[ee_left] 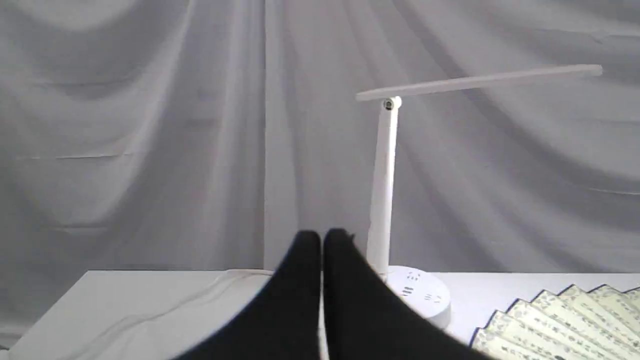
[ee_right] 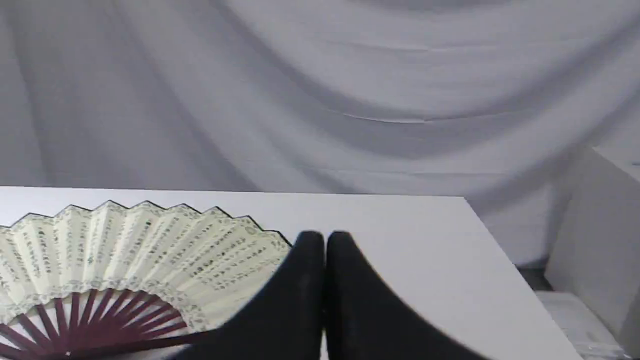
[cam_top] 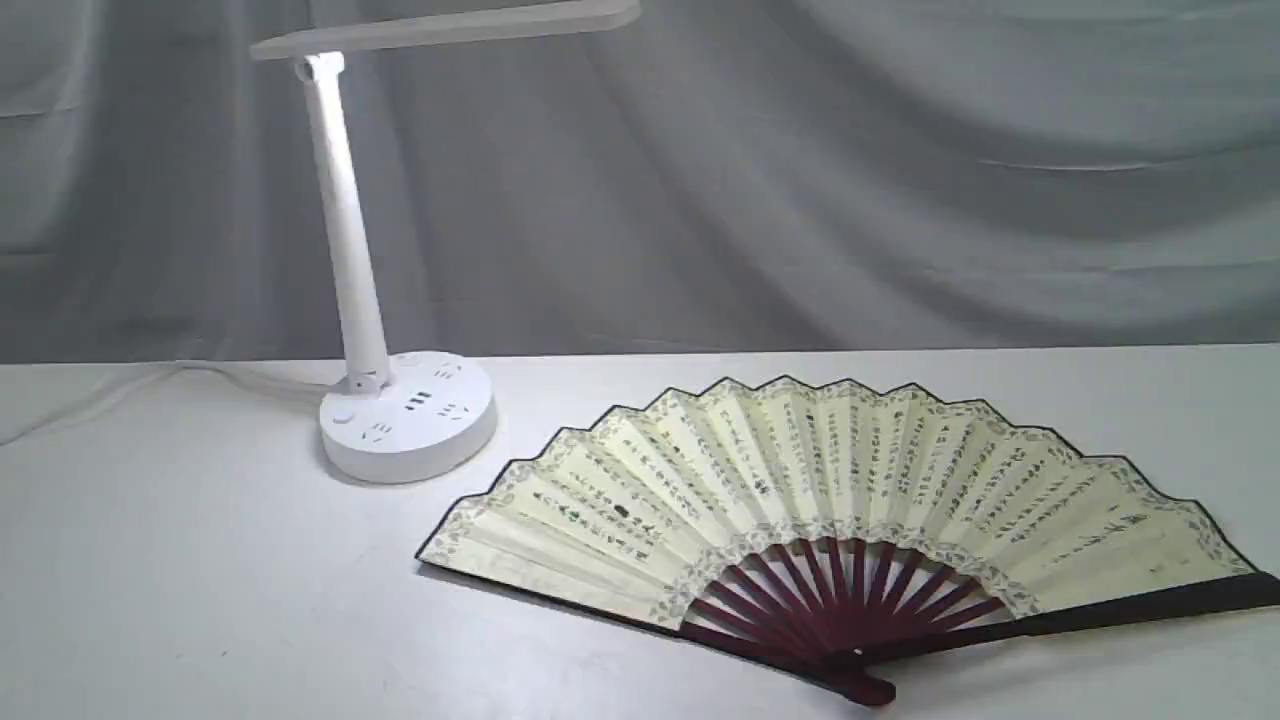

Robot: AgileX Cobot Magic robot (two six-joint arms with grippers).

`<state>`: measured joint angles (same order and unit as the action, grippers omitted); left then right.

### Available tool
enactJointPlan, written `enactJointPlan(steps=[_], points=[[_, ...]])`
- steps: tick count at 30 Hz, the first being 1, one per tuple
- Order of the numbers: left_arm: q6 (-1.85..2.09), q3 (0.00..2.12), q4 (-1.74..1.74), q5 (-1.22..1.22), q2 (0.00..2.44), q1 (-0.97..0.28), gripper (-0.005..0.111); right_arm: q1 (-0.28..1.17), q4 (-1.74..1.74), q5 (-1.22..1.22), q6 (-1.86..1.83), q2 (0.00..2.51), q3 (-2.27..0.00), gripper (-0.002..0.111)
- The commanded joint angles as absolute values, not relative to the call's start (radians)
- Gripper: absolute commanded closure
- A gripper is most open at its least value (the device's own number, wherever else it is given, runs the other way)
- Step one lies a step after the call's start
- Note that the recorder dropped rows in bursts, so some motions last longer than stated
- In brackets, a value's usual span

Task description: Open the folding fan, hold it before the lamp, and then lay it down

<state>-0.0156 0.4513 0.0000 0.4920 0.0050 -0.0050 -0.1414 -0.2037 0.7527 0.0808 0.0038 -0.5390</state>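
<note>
The folding fan [cam_top: 830, 500] lies fully spread and flat on the white table, cream pleated leaf with black calligraphy, maroon ribs meeting at the pivot near the front edge. Its left part shows in the left wrist view [ee_left: 565, 325], most of it in the right wrist view [ee_right: 130, 250]. The white lamp [cam_top: 345, 240] stands behind and left of the fan, light bar overhead; it is also in the left wrist view [ee_left: 382, 190]. My left gripper [ee_left: 322, 239] is shut with nothing in it, held back from the lamp. My right gripper [ee_right: 325, 239] is shut and empty, held well above the table, back from the fan. Neither arm appears in the exterior view.
A white cable [cam_top: 120, 390] runs from the lamp base across the table's back left. Grey cloth [cam_top: 900, 180] hangs behind the table. The table's right edge [ee_right: 505, 260] drops off, with a pale box [ee_right: 600, 225] beyond it.
</note>
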Motion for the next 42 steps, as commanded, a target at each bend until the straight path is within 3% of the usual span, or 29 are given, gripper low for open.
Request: enactJointPlan(steps=[1,16,24,42], points=[[-0.021,0.321,0.013,0.348,0.000,-0.010,0.107,-0.150,-0.192,0.547,0.086,0.000,-0.409,0.108],[-0.022,0.000,0.000,0.074,0.000,-0.010,0.107,-0.150,-0.147,0.185,0.087,0.000,0.000,0.108],[-0.022,0.000,0.022,0.197,0.000,-0.010,0.107,-0.150,-0.120,0.228,0.087,0.000,0.000,0.108],[-0.022,0.000,0.022,0.202,0.000,-0.010,0.107,-0.150,-0.084,0.230,0.084,0.000,0.000,0.108]])
